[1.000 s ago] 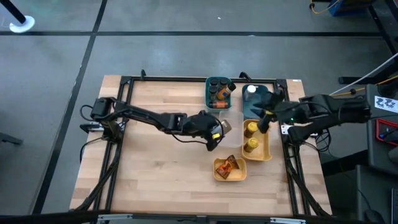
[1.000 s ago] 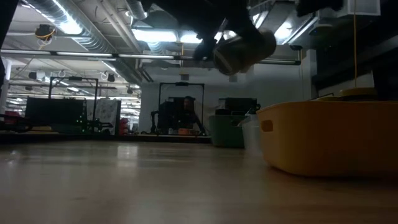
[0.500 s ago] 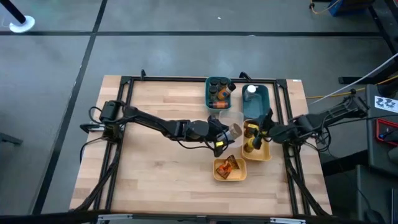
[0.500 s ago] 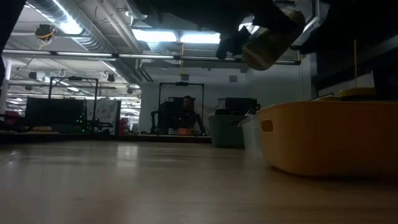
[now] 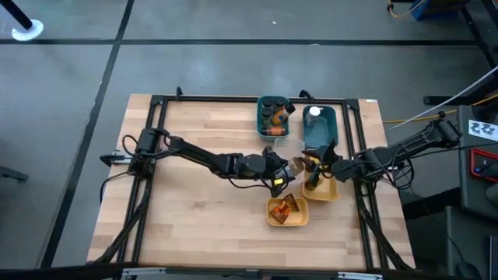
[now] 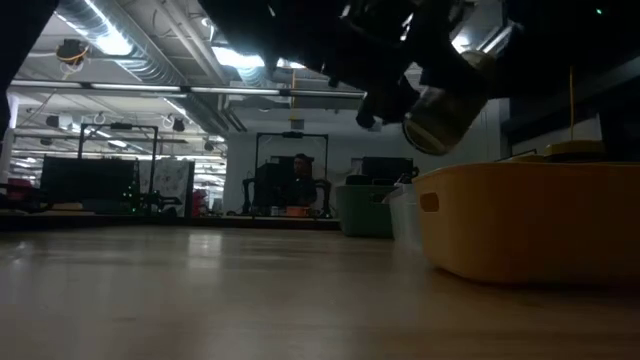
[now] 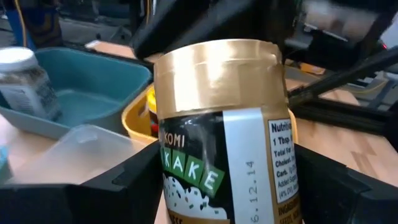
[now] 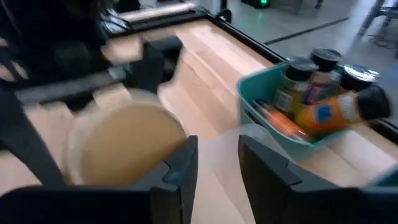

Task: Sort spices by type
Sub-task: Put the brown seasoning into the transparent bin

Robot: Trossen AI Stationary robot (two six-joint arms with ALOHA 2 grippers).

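Note:
A jar with a gold lid and a black-and-green label hangs tilted above the left rim of the long yellow bin, with my left gripper shut on it. Its lid faces my right gripper, which stands open just right of it over the yellow bin, nothing between its fingers. Two yellow-lidded jars stand in that bin. Several jars fill the small teal bin. A white-lidded jar stands in the blue-green bin. Orange packets lie in a small yellow bin. My left gripper pinches the jar's labelled body between its two fingers, below the gold lid. The fingers come from the table's left, slanting a little downward. The jar is lifted clear of table and bins, tilted, its lid toward the table's right.
A clear bin sits between the teal bin and the long yellow bin, right under the left arm's reach. A black frame borders the wooden table. Bare wood lies at the table's left and near side.
My left gripper has carried the jar down and toward the table's right, up to the long yellow bin's rim, tipping it further. My right gripper has come down from over the blue-green bin toward the near side, to a place over the yellow bin close to the jar's lid.

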